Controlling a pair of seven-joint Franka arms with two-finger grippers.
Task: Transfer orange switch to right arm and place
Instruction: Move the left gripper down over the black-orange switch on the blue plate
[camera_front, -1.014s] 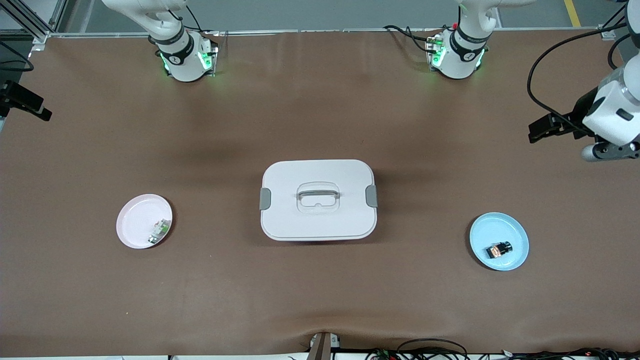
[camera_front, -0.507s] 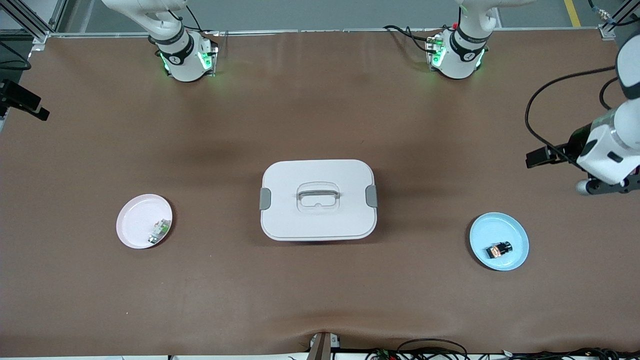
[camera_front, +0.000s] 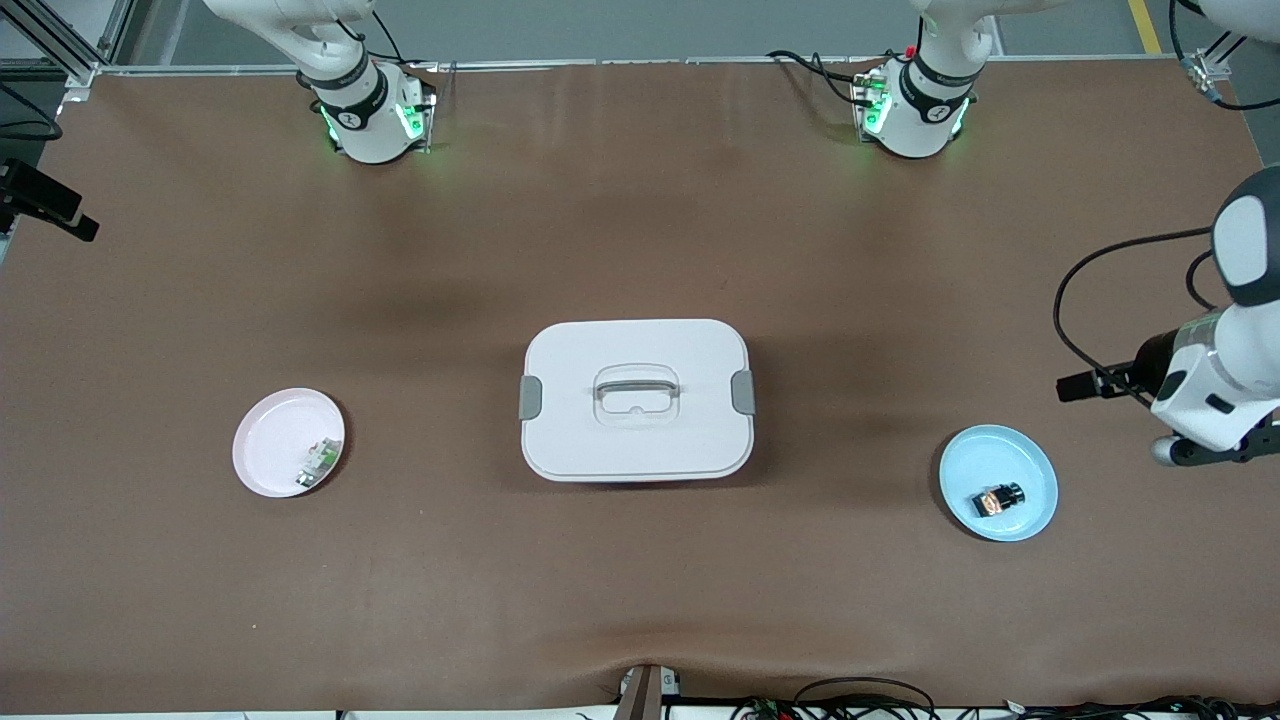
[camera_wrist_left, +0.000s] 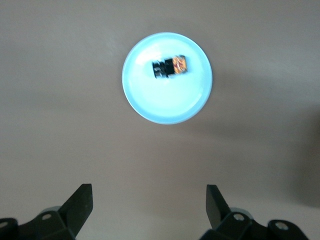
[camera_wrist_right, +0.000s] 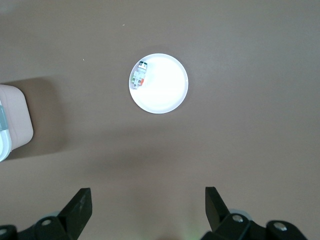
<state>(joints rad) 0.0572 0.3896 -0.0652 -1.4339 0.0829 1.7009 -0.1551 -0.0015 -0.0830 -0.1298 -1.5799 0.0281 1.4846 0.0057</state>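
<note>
Approach step: our left pincer (camera_wrist_left: 149, 206), jaws spread and empty, hovers above the table (camera_front: 640, 580); the orange switch (camera_wrist_left: 170, 66) lies on the blue plate (camera_wrist_left: 167, 107) at 12 o'clock in the left wrist view. Next we must centre over it and descend. Right pincer (camera_wrist_right: 148, 206) waits, spread.

The right end effector (camera_wrist_right: 148, 210) lies partly outside the front view, the left arm (camera_front: 1225, 390) is cut by its edge, and the orange switch (camera_wrist_left: 170, 66) shows blurred.

- Two white arm bases (camera_front: 372, 115) are seen, ringed with black bands and lit by green lights.
- White rounded link shells are noted; black cables (camera_front: 1105, 290) are looped beside the left arm's wrist.
- Black angular claw fingers (camera_wrist_left: 80, 202) are shown, with round screw holes in the mounts.
</note>
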